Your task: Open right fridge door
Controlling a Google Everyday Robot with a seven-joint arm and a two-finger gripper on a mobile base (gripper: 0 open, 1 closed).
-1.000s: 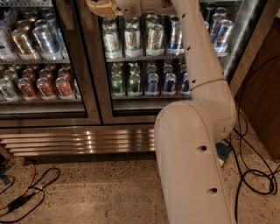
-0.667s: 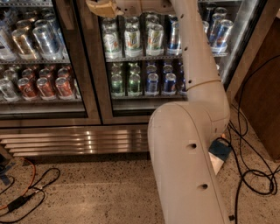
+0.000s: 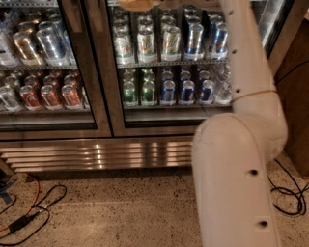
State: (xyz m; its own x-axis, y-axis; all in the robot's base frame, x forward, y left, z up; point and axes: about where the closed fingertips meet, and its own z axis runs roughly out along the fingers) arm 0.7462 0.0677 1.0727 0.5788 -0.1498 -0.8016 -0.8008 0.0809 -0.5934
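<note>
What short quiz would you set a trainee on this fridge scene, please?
1. True or false: the right fridge door stands wide open.
2. Where is the gripper? A) at the far left edge; B) at the picture's top edge, in front of the right fridge door; C) at the bottom right corner.
3. What lies on the floor at lower left?
Key: 1 false, it looks shut; 2 B; 3 cables.

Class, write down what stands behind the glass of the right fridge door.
Behind the glass-paned right fridge door: two shelves of upright cans, green-and-white and blue. The white robot arm hides the right end; the gripper is at the top edge.
</note>
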